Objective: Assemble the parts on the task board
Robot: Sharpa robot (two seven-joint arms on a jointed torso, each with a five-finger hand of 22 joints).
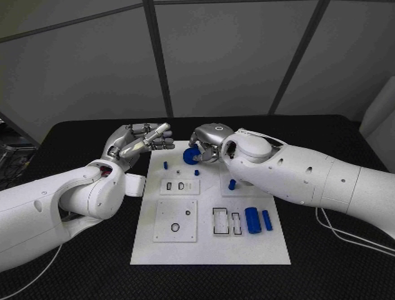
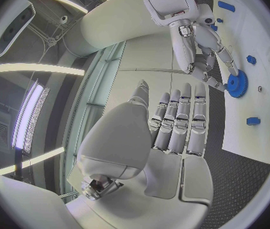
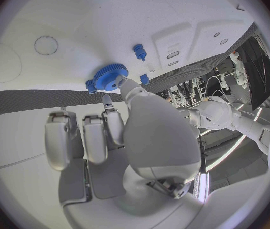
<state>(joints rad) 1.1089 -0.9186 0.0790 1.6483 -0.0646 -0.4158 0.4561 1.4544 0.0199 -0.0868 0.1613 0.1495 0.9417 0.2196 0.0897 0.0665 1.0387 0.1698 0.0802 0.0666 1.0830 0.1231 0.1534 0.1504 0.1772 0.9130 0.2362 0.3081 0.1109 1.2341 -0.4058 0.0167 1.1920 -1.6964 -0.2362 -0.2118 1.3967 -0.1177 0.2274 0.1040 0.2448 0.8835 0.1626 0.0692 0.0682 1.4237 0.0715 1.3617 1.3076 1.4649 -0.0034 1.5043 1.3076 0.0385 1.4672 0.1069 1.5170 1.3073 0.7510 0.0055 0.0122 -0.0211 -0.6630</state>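
Observation:
The white task board lies in the middle of the black table. At its far end, a blue gear is held just above the board. My right hand bends down over it and pinches its rim with its fingertips. My left hand hovers off the board's far left corner with its fingers straight and apart, and it holds nothing. Small blue pegs stand near the gear.
Two blue cylinders lie side by side at the board's right, next to a rectangular pocket. Another blue peg stands mid-board. Black outlines mark round holes in the near left panel. Both forearms reach over the board's sides.

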